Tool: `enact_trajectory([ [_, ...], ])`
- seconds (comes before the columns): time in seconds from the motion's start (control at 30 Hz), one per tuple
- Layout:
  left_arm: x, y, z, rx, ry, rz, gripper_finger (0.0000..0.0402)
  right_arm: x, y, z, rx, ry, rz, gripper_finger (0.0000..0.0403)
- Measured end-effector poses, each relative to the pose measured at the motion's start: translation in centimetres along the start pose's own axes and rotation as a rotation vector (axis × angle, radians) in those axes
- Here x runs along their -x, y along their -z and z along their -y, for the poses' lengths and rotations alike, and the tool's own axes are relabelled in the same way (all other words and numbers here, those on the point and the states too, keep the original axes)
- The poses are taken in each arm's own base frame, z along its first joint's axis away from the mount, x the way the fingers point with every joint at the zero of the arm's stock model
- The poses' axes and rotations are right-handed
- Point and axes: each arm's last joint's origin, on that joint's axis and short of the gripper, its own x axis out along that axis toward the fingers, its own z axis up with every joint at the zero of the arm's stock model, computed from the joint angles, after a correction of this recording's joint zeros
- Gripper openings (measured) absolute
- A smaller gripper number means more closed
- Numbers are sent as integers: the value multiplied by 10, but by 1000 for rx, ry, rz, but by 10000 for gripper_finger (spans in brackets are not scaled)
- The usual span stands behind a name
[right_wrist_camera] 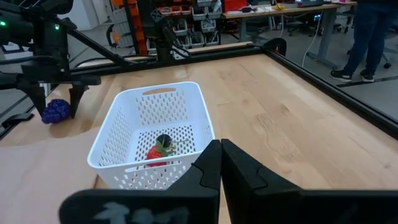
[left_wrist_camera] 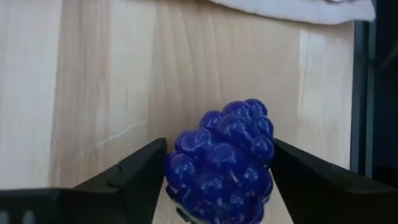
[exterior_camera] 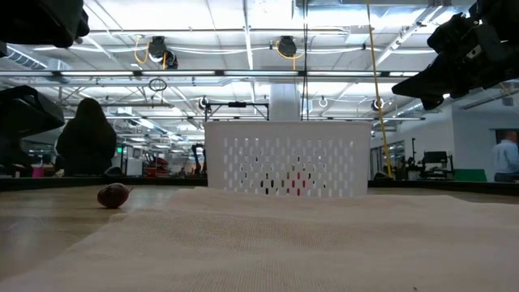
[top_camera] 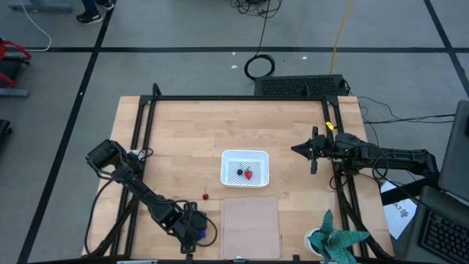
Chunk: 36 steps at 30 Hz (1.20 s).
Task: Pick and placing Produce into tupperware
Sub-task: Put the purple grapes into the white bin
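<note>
Your wooden table [top_camera: 183, 132] carries the pale tan panel [top_camera: 250, 227] at its near edge and, just beyond it, the white tupperware [top_camera: 245, 168], which holds the red strawberry [top_camera: 249, 174] and the dark round berry [top_camera: 239, 173]. Your right gripper [top_camera: 314, 150] hangs beside the tupperware's right side with its fingers pressed together and gripping nothing. Your left gripper [top_camera: 196, 233], left of the panel, has its fingers either side of the purple grape bunch [left_wrist_camera: 221, 165], while the small red cherry [top_camera: 207, 196] lies loose on the wood between them and the tupperware.
</note>
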Motion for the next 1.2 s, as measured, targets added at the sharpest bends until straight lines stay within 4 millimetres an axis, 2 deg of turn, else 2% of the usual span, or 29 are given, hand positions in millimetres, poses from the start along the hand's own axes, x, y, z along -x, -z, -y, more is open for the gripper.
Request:
enact_trajectory([
  [0.27,0,0,0,-120,33,-32,270,0,0,0,-1,0,0,0],
  [0.5,0,-4,-4,-115,56,-54,269,0,0,0,-1,0,0,0],
  [0.77,4,-11,-8,-152,66,-41,210,0,0,0,-1,0,0,0],
  [0.93,18,-19,-12,-181,78,-7,196,0,0,0,-1,0,0,0],
  [1.2,55,-31,-28,-236,52,27,220,0,0,0,0,0,0,0],
])
